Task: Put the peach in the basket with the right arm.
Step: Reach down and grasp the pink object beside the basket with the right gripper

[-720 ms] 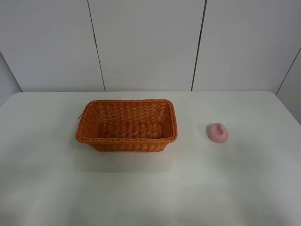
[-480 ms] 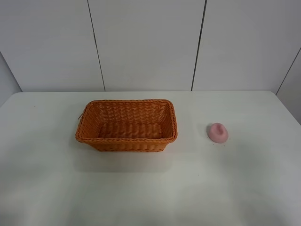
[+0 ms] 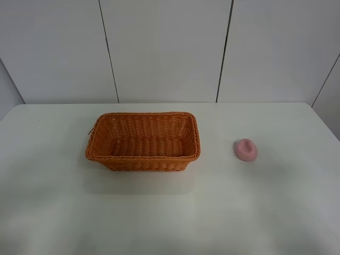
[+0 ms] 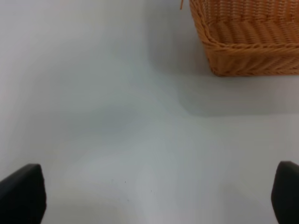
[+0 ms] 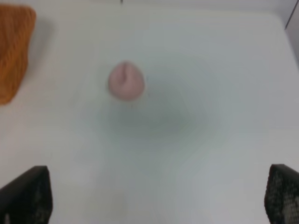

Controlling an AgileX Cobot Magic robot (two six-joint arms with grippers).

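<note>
The pink peach (image 3: 246,149) sits on the white table, to the right of the orange-brown wicker basket (image 3: 143,141), which is empty. Neither arm shows in the exterior high view. In the right wrist view the peach (image 5: 126,81) lies well ahead of my right gripper (image 5: 154,198), whose two black fingertips (image 5: 28,193) stand wide apart with nothing between them; a corner of the basket (image 5: 14,46) shows at the edge. In the left wrist view my left gripper (image 4: 149,193) is open over bare table, with the basket (image 4: 247,37) off ahead to one side.
The white table (image 3: 170,212) runs back to a white panelled wall (image 3: 170,48). Its right edge lies beyond the peach.
</note>
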